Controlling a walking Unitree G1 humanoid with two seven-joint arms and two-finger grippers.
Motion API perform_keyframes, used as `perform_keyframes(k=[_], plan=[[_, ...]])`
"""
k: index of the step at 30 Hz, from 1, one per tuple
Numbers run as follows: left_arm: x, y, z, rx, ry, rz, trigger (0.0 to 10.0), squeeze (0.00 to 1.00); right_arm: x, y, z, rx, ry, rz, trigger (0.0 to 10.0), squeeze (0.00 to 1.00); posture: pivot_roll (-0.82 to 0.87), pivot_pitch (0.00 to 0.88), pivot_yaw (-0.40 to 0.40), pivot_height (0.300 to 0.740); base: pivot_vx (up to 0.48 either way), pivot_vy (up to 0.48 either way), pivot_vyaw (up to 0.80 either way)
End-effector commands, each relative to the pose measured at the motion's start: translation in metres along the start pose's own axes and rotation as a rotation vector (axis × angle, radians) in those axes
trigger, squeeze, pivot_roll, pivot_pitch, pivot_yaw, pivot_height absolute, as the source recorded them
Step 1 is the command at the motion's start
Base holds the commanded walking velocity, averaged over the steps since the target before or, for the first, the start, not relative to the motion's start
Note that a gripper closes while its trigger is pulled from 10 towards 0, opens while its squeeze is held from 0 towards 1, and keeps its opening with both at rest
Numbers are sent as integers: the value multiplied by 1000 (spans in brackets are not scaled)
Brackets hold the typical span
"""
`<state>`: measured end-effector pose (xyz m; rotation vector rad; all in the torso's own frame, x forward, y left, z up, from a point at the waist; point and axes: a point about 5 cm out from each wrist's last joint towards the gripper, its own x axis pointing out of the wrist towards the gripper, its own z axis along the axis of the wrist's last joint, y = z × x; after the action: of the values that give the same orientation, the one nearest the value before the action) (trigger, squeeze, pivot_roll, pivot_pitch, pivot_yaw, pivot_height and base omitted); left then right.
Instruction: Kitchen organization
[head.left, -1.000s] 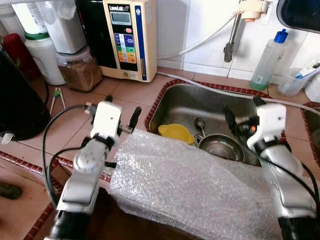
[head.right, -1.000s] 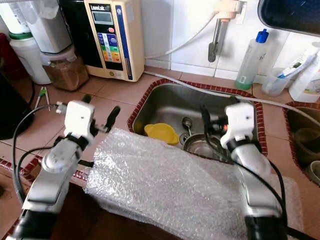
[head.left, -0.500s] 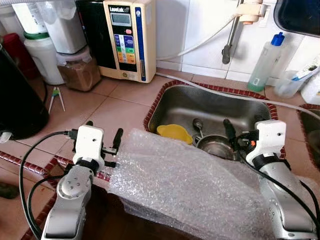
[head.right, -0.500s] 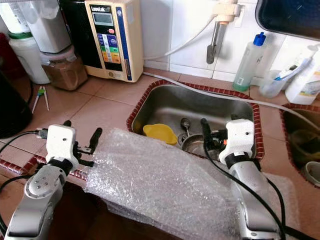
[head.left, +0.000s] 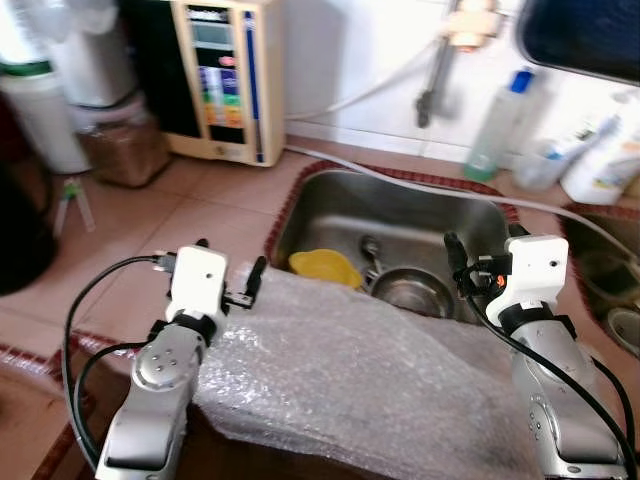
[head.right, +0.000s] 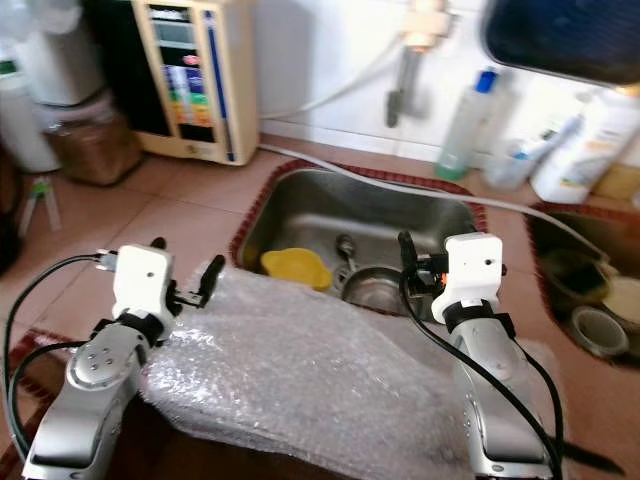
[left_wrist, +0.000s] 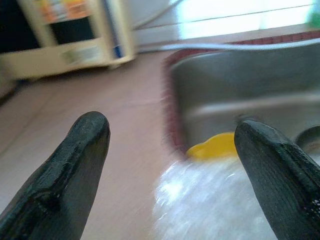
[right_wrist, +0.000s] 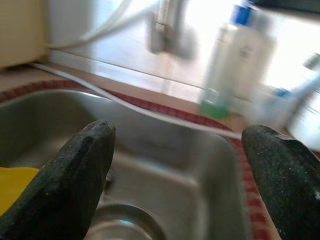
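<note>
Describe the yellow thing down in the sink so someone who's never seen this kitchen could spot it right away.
Start at the steel sink set into the brown tiled counter, below the wall tap. On its floor, at the near left corner, a small yellow plastic bowl sits just past the edge of the bubble wrap. It is the one brightly coloured item there; the round bowl beside it is bare metal.

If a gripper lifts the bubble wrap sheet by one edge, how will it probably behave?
The bubble wrap sheet looks thin and crinkled, draping over the counter edge, so it would probably sag and fold rather than stay flat. It is likely very light for its size. Its glossy plastic may slip between the open left gripper fingers unless pinched firmly.
</note>
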<state>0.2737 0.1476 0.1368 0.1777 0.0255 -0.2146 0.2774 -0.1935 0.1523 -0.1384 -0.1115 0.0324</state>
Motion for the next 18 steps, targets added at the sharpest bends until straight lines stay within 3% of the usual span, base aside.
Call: perform_keyframes(k=[1, 5, 10, 18], plan=[[2, 3, -3, 2, 25, 8, 10000, 0, 1, 0, 0, 3, 2, -19, 10000, 1000, -79, 0, 29, 740, 0, 0, -800], [2, -2, -1, 3, 28, -5, 10000, 0, -2, -1, 1, 27, -3, -37, 10000, 1000, -89, 0, 33, 740, 0, 0, -800], [3, -2, 10, 40, -30, 19, 10000, 0, -4, 1, 3, 16, -5, -21, 10000, 996, -92, 0, 20, 740, 0, 0, 0], [-7, 13, 26, 132, -140, 187, 10000, 0, 4, 9, 15, 4, -64, 33, 10000, 976, -72, 3, 1, 740, 0, 0, 0]])
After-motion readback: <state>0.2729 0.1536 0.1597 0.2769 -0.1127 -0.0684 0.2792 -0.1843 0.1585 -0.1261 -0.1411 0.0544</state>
